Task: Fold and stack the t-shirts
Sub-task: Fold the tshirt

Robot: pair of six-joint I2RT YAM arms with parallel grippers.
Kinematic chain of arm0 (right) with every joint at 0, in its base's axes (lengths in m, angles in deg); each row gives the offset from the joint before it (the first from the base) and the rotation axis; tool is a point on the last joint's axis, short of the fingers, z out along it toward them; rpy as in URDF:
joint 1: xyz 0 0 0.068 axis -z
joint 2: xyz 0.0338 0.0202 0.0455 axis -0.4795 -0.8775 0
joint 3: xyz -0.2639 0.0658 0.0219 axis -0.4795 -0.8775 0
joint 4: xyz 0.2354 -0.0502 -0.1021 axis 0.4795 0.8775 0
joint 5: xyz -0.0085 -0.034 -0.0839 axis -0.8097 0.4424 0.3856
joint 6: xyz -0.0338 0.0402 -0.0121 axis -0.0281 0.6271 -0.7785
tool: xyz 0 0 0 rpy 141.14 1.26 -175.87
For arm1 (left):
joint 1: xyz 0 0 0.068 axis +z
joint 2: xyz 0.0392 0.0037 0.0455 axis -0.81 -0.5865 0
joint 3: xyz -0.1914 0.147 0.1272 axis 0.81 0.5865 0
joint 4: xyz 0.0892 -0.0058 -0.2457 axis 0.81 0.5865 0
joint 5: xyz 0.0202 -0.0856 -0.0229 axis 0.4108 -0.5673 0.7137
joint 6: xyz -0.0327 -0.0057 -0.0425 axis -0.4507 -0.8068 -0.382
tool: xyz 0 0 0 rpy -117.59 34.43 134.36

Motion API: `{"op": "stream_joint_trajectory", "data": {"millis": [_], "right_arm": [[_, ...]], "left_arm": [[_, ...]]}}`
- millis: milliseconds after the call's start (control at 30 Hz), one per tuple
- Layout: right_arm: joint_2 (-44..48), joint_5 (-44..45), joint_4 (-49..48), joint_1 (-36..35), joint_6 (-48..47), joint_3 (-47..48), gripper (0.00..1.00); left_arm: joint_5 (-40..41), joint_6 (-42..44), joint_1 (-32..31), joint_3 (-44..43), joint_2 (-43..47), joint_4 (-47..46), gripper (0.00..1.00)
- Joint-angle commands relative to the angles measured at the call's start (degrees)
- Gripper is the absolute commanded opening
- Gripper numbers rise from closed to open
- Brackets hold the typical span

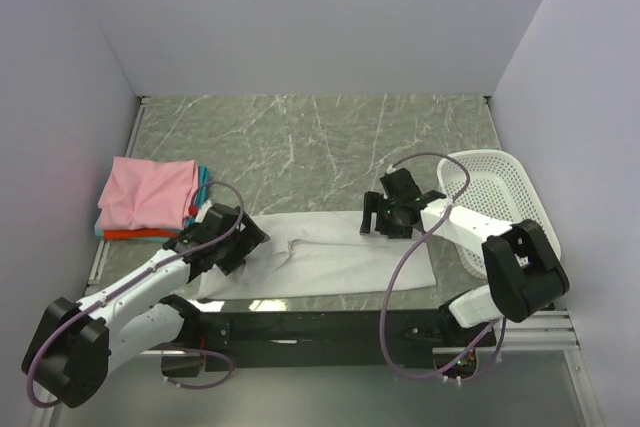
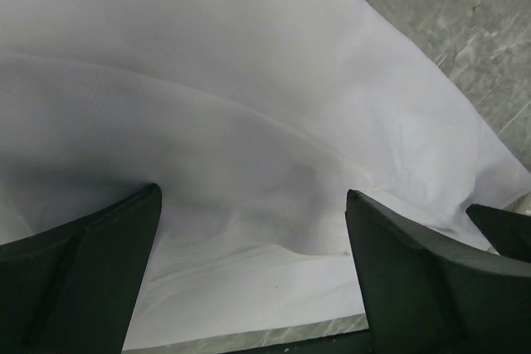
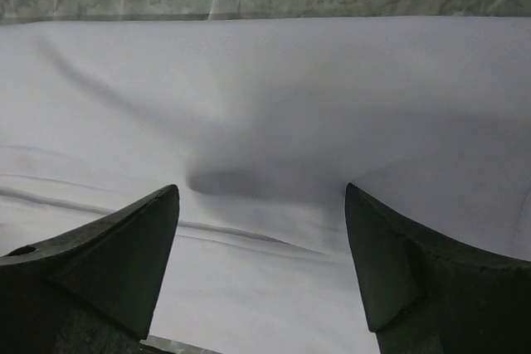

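My left gripper and right gripper hang spread wide, holding nothing, one over each end of the white t-shirt. Its long axis runs left to right beneath them. The left arm is nearer the folded stack.

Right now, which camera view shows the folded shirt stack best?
Top external: the folded stack sits whole at far left, pink on top, teal and orange-red edges beneath. Both wrist views show none of it, only the white shirt.
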Motion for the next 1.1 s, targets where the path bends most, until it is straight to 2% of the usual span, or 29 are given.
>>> {"op": "stream_joint_trajectory", "data": {"millis": [0, 133, 233, 333, 400, 533, 733, 800, 833, 933, 1067], "right_arm": [[1.0, 1.1, -1.3, -0.1, -0.2, -1.0, 0.87], [3.5, 3.1, 0.1, -0.1, -1.0, -3.9, 0.87], [5.9, -1.0, -1.0, -0.2, -0.9, -7.1, 0.87], [9.0, -4.4, -1.2, -1.1, -0.5, -10.3, 0.88], [12.3, -3.5, -0.7, -2.8, 1.0, -11.7, 0.88], [17.8, -3.4, 1.4, -7.3, 3.8, -14.8, 0.88], [24.6, -5.6, 2.4, -14.1, 7.7, -18.6, 0.88], [25.7, -5.9, 2.1, -15.8, 8.2, -18.8, 0.88], [25.8, -6.5, 1.5, -16.6, 8.4, -19.0, 0.88], [24.9, -9.5, -1.6, -19.9, 8.0, -19.3, 0.88], [21.1, -11.7, -3.9, -25.4, 7.0, -17.9, 0.88]], "left_arm": [[4.6, 0.3, 0.2, 0.7, -1.9, -3.5, 0.99], [4.5, 0.1, 0.4, 0.3, -8.1, -7.1, 0.99], [4.6, 1.4, 1.7, -1.4, -14.7, -9.9, 0.99], [3.6, 5.1, 4.0, -7.7, -22.9, -10.5, 0.99], [3.2, 6.5, 4.1, -14.4, -27.5, -10.8, 0.99], [0.2, 11.7, 4.2, -28.1, -43.4, -11.5, 0.99], [-6.3, 16.4, 3.0, -58.2, -68.1, -2.8, 0.99], [-8.4, 17.4, 2.7, -64.5, -75.1, 1.4, 1.00], [-9.0, 17.6, 2.6, -70.4, -77.2, 2.7, 0.99], [-10.9, 18.3, 2.2, -80.5, -83.4, 7.8, 0.99], [-12.1, 18.5, 1.8, -87.0, -86.9, 10.8, 0.99]]}}
